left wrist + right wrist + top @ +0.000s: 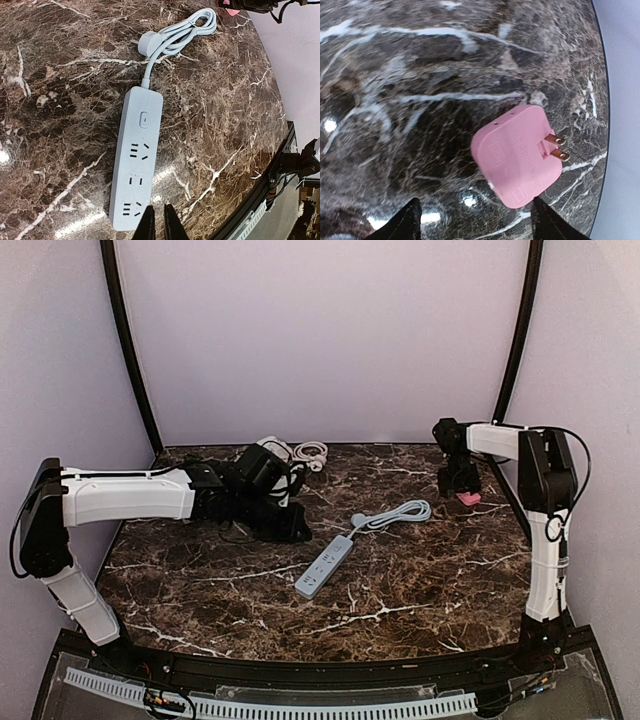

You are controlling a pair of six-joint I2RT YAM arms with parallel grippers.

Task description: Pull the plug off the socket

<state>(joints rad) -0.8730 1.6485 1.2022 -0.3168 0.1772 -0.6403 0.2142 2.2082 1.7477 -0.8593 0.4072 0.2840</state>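
1. The left hand [158, 222] sits left of centre over the dark marble tabletop [420, 590], its fingers all but closed with only a slit between them, gripping nothing.
2. In the left wrist view its tips appear at the near end of the strip [325, 566], which lies flat at mid-tabletop, switch and three sockets facing up.
3. A white cable [305, 452] lies coiled at the back edge, behind the left arm.
4. The strip's grey cord [400, 512] runs from its far end and loops to the right, its own round end resting beside the loop.
5. The right hand [475, 200] hangs at the far right corner, fingers spread wide, gripping nothing.
6. The pink plug [517, 155] lies flat on the tabletop under that hand, between its open fingers, brass prongs pointing toward the edge, well apart from the strip.
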